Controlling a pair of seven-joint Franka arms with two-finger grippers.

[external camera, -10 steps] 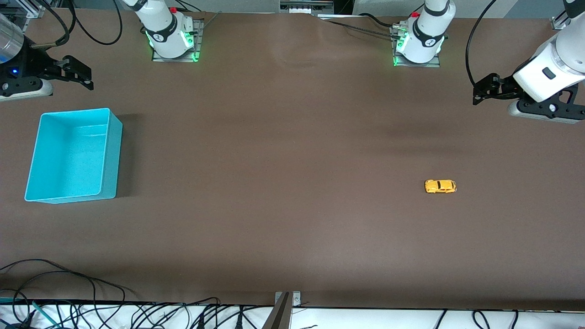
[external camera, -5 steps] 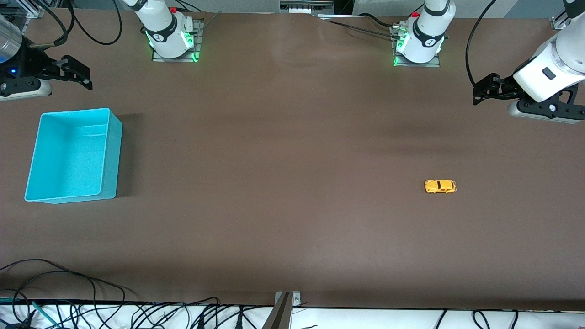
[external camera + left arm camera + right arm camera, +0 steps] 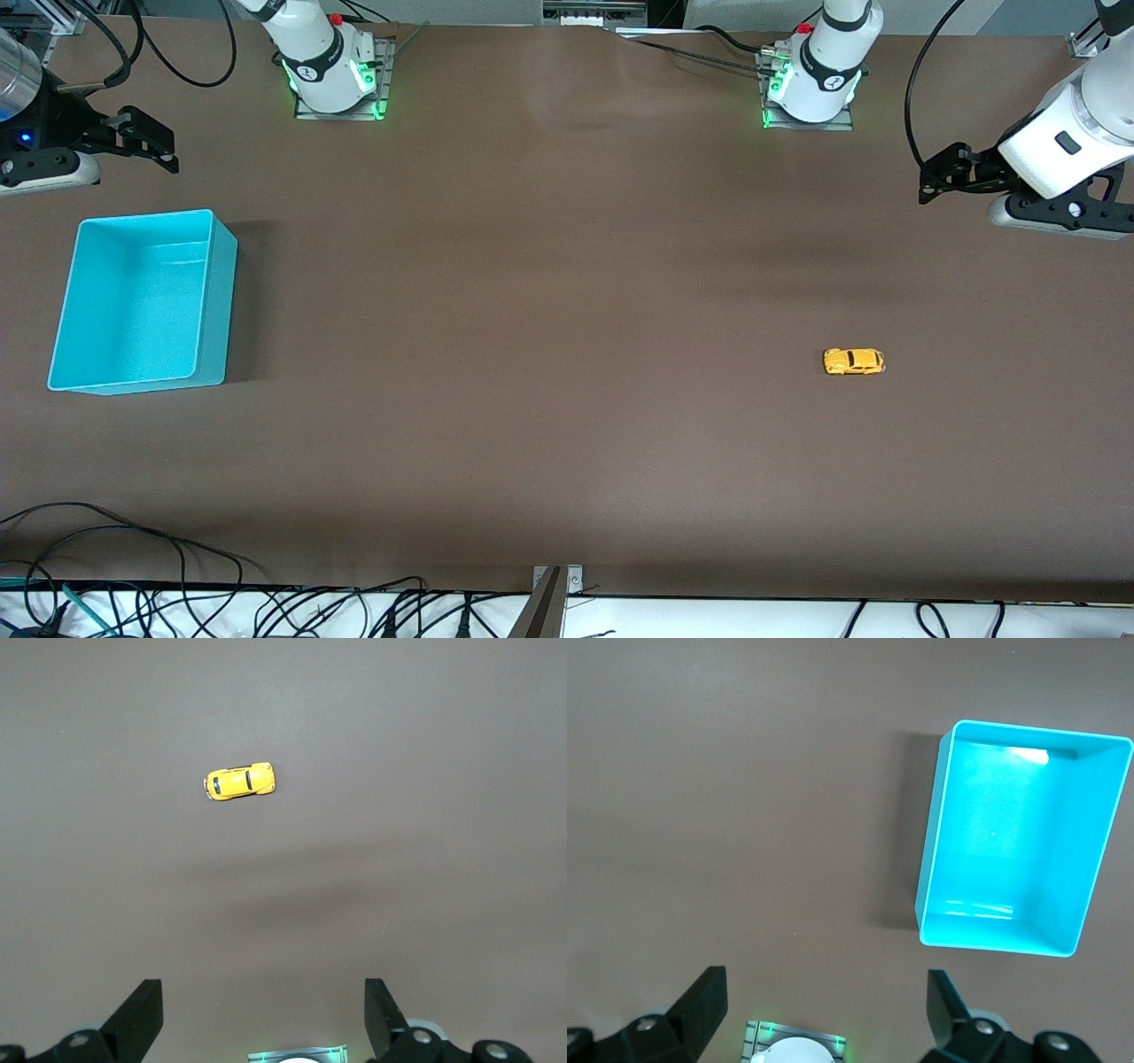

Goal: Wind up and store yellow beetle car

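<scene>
Now tiny yellow beetle car (image 3: 854, 361) upright: rounded body, dark windows.

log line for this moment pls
stage: not started | yellow beetle car: on table, untouched | turquoise bin: empty | left end effector: open, raised | right end effector: open, raised

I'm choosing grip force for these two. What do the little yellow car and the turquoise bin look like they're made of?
The car looks like glossy painted metal or hard plastic: its rounded body shows a smooth sheen, and I can't tell which. The bin looks like moulded plastic with thin, even walls, rounded corners and a bright glare spot inside in the right wrist view.
</scene>
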